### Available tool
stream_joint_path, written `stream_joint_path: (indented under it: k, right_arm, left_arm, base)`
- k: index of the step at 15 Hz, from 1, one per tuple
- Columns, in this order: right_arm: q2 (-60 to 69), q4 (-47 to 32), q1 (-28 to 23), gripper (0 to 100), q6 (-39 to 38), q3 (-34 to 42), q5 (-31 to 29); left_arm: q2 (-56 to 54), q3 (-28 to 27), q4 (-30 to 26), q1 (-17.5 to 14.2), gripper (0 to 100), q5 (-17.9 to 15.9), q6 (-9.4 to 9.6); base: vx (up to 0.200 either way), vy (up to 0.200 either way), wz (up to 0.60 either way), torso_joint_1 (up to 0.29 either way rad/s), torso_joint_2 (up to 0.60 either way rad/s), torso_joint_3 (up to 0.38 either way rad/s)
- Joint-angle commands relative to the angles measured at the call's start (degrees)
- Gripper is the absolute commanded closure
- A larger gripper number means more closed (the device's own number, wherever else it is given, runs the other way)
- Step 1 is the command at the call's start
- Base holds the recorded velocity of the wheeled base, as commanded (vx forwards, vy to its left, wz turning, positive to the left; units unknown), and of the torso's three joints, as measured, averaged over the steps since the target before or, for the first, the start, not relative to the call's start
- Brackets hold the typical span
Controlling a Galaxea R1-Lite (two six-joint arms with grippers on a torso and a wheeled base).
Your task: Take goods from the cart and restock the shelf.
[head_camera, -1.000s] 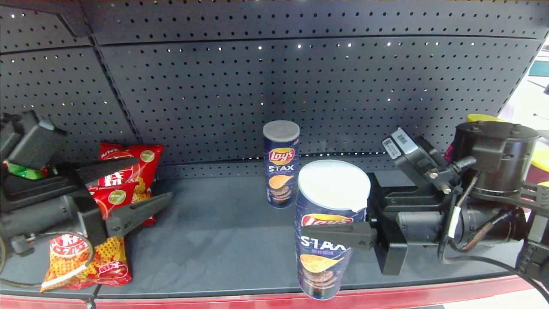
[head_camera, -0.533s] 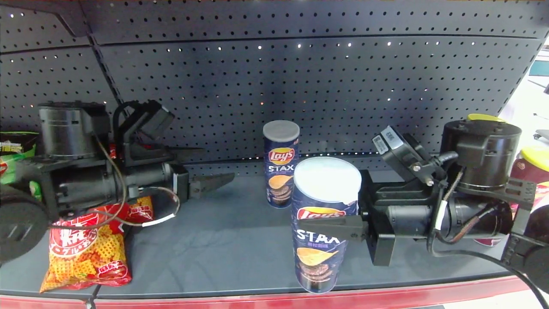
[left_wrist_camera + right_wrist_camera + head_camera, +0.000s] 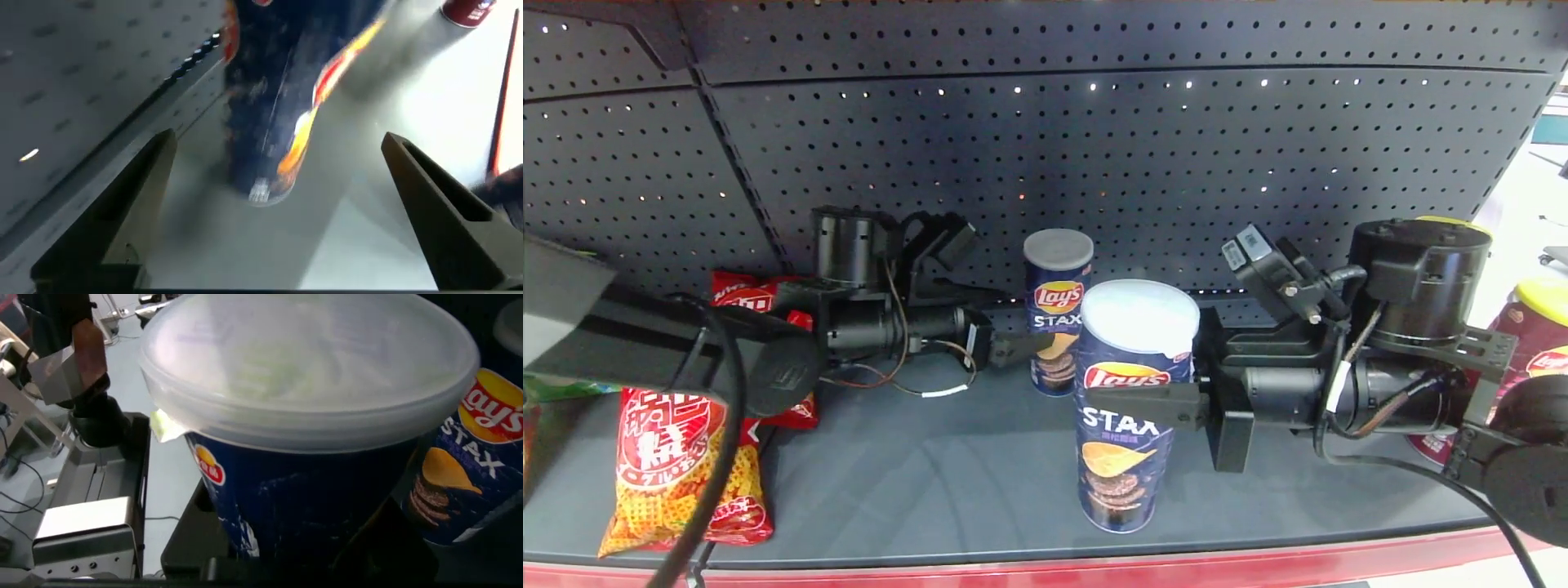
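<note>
Right gripper (image 3: 1137,392): fingers (image 3: 1152,407) grasped near chip can (image 3: 1131,457), upright at shelf (image 3: 915,474) front edge | left gripper (image 3: 278,143): fingers spread wide, flanking rear can (image 3: 1058,278) by pegboard (image 3: 1094,163).

Glossy printed can (image 3: 1127,441) with translucent plastic lid (image 3: 1141,314); matt metal shelf (image 3: 915,478).

Mostly matte black with some grey, left arm (image 3: 882,327) and right arm (image 3: 1282,392) alike. Built from drum-shaped joints (image 3: 1417,278) and boxy blocks. Trails looping black cables (image 3: 1405,479), with a white sleeve (image 3: 1333,385) on one and a white tag (image 3: 943,394) on another. Carries a white coded sticker (image 3: 1241,245), silver screws (image 3: 1289,288) and flat wedge-shaped fingers (image 3: 437,212).
</note>
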State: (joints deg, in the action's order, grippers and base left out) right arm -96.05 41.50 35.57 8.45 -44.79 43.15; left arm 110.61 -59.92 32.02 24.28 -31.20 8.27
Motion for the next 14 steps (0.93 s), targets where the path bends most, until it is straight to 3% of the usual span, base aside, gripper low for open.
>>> stream_joint_path:
  k: [1, 14]
  right_arm:
    - [-0.2, 0.1, -1.0, 100, 0.0, 0.2, 0.0]
    - [-1.1, 0.1, -2.9, 100, 0.0, 0.7, 0.2]
  left_arm:
    - [4.7, -2.2, 0.3, 0.8, 0, 0.0, 0.00]
    - [10.2, -9.9, 1.1, 0.9, 0, -0.4, -0.18]
  base:
    - [0.000, 0.000, 0.00, 0.000, 0.00, 0.000]
    - [0.000, 0.000, 0.00, 0.000, 0.00, 0.000]
